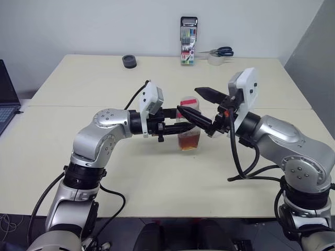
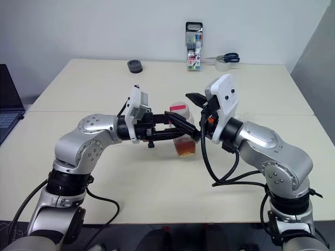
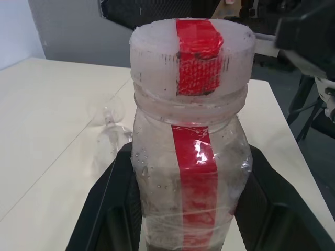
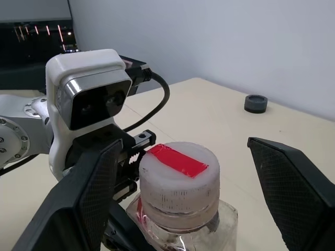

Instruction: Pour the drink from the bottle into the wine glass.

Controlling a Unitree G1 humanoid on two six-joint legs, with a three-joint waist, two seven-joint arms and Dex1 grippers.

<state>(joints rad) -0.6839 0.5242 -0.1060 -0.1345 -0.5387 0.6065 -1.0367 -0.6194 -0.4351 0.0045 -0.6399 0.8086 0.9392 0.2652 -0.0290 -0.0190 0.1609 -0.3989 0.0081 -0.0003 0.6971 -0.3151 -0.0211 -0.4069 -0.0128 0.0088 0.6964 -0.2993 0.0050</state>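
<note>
The bottle (image 1: 189,125) is a small clear plastic one with a wide white cap and a red label strip. It is upright near the table's middle, and the amber drink (image 1: 189,141) fills its bottom part. My left gripper (image 1: 180,121) comes in level from the left and is shut on the bottle's body. My right gripper (image 4: 184,144) is open, with one black finger on each side of the cap and apart from it. The wine glass (image 3: 107,117) is clear and stands on the table beyond the bottle; in the left eye view my right arm hides it.
Along the far edge of the table (image 1: 78,83) stand a tall marker pack (image 1: 188,41), scissors (image 1: 224,51), a tape roll (image 1: 215,59) and a small black round object (image 1: 129,61). A laptop (image 1: 5,99) sits off the left edge.
</note>
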